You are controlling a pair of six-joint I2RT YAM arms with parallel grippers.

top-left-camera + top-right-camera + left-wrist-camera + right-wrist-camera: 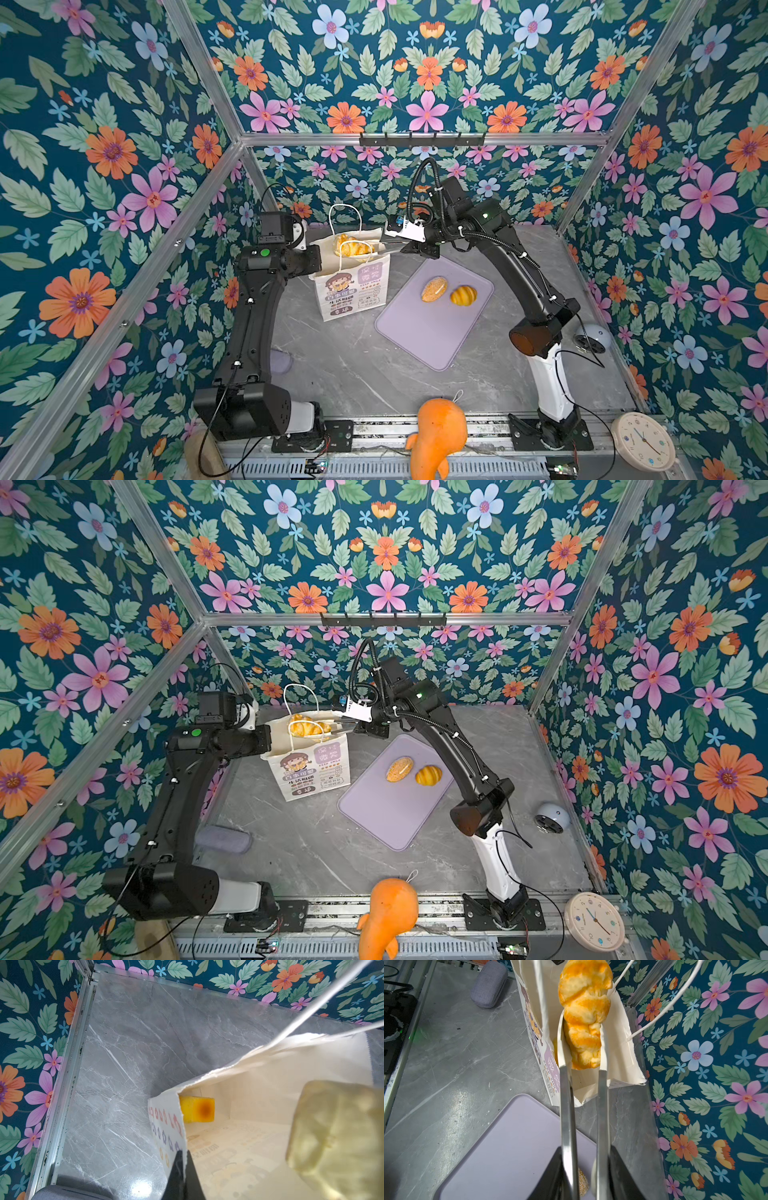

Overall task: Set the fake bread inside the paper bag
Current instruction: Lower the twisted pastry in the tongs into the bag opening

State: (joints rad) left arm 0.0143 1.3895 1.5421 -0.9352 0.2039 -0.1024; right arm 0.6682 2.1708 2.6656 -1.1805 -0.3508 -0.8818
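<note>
The white paper bag (353, 291) (309, 771) stands open at the back of the table. My left gripper (184, 1153) (316, 258) is shut on its side rim. A blocky loaf piece (197, 1109) lies inside the bag (270, 1084). My right gripper (583, 1151) (409, 249) is shut on metal tongs (566, 1115). The tongs pinch a twisted long roll (583, 1022) (353, 245) (307, 727) over the bag's mouth. A speckled bun (434, 289) (399, 769) and a yellow croissant (463, 295) (428, 775) lie on the lilac tray (432, 340).
An orange plush toy (438, 432) sits at the front edge and a white clock (642, 440) at the front right. A grey case (224, 839) lies by the left arm. A round pale device (592, 338) stands at the right. A hook rail (422, 139) spans the back frame.
</note>
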